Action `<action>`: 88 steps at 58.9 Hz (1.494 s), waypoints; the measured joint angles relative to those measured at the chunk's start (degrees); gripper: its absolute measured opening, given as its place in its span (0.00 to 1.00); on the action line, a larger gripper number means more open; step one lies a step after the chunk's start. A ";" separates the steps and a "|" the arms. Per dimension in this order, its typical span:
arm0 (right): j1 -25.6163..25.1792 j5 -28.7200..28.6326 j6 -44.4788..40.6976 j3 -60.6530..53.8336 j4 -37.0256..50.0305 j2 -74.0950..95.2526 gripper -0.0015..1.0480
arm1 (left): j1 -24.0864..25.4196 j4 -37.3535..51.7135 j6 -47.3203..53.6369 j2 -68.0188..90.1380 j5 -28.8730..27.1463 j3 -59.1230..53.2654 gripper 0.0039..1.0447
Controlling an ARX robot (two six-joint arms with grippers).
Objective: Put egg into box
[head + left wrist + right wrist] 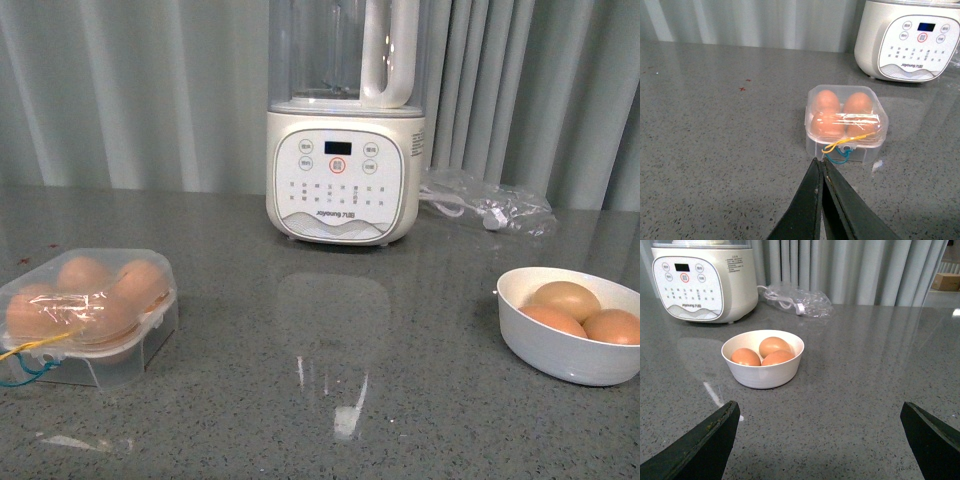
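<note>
Grey speckled desk (330,400) carries everything. Just ahead of the left fingers (821,167), pressed together, sits the clear plastic four-cell box (846,123), lid down, full. Beyond the wide-spread right fingers (820,427), three smooth orange-brown eggs lie in a white round bowl (763,374); probably fragile and slippery, so hold their sides gently.

The blender (345,120) jug's top and the bowl (560,350) edge are cropped.

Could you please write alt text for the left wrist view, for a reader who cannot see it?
A closed clear plastic box holding four brown eggs sits on a grey speckled counter, with a yellow and blue cord at its front. The left gripper, shut and empty, points at it from just short of the cord; a white blender base stands behind.
</note>
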 joint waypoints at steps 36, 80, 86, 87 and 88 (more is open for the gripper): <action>0.00 0.00 0.00 0.00 0.00 0.00 0.93 | 0.00 -3.76 0.00 -9.16 -0.13 -3.83 0.03; 0.00 -0.02 -0.02 0.00 0.00 0.00 0.93 | -0.02 -14.08 -0.02 -19.34 -0.13 -3.80 0.46; 0.00 0.00 -0.02 0.00 0.00 0.00 0.93 | -0.02 -14.08 -0.02 -19.32 -0.13 -3.80 0.66; 0.00 0.00 -0.02 0.00 0.00 0.00 0.93 | -0.02 -14.08 -0.02 -19.32 -0.13 -3.80 0.70; 0.00 0.00 -0.02 0.00 0.00 0.00 0.93 | -0.02 -14.08 -0.02 -19.34 -0.13 -3.80 0.73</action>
